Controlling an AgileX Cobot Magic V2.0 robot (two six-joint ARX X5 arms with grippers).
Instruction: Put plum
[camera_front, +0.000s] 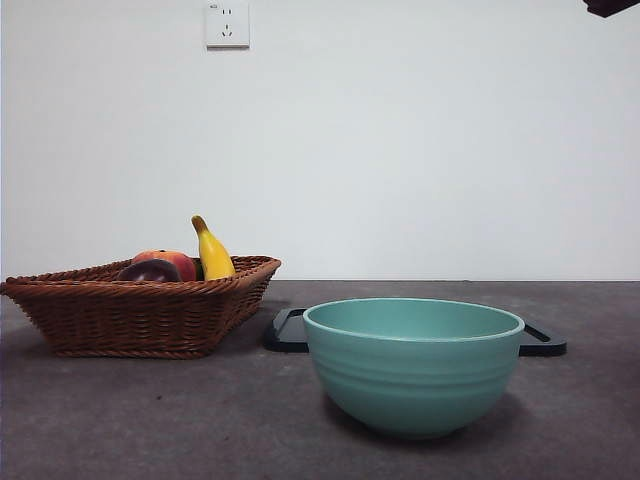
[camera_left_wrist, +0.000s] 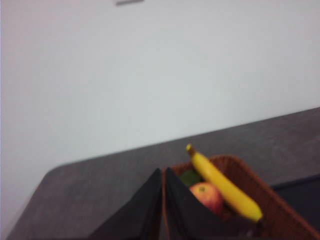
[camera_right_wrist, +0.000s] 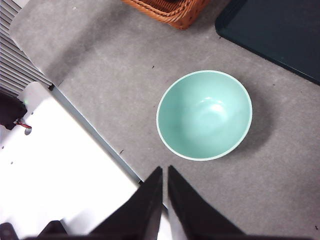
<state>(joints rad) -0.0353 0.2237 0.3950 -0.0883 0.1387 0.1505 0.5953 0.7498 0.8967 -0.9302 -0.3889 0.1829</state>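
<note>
A: Where is the plum (camera_front: 150, 271)?
B: In the basket (camera_front: 140, 315), dark and glossy, touching the peach (camera_front: 170, 261), with the banana (camera_front: 212, 252) leaning up just beside them. No claw is near it in the front view.
A: And the left claw (camera_left_wrist: 162, 172)?
B: Its jaws are pressed together, holding nothing. The basket lies just past its tips; the banana (camera_left_wrist: 225, 187) and peach (camera_left_wrist: 207, 196) show there, and the plum is a dark shape below the peach.
A: The right claw (camera_right_wrist: 164, 170)?
B: Also closed and empty, high over the table's (camera_right_wrist: 115, 75) near edge. The bowl (camera_right_wrist: 204, 114) sits below and ahead of its tips, empty. Farther ahead are the basket's corner (camera_right_wrist: 172, 9) and the dark tray (camera_right_wrist: 280, 32).
A: Anything else up front?
B: Only a black tip (camera_front: 610, 6) at the top corner. The tray (camera_front: 287, 332) lies behind the bowl (camera_front: 413, 365).
</note>
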